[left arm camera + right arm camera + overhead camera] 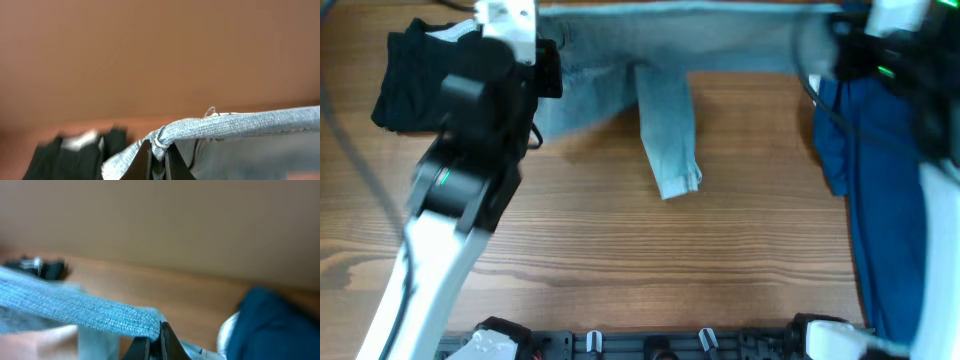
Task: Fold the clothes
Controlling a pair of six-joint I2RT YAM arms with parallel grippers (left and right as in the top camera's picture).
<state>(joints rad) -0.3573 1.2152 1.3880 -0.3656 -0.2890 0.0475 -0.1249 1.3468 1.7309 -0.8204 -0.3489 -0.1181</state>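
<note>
Left gripper was clamped on one bunched end of the pale denim trousers, and the right gripper pinched the other end. The cloth stretched between them along the table's 12 o'clock edge, one leg trailing toward centre. A black garment lay at 10 o'clock, a dark-blue garment at 3.

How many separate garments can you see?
3. The pale denim trousers hang stretched between the left gripper and right gripper at the back; a black garment lies back left; a dark-blue garment runs along the right side. Others may be hidden.
</note>
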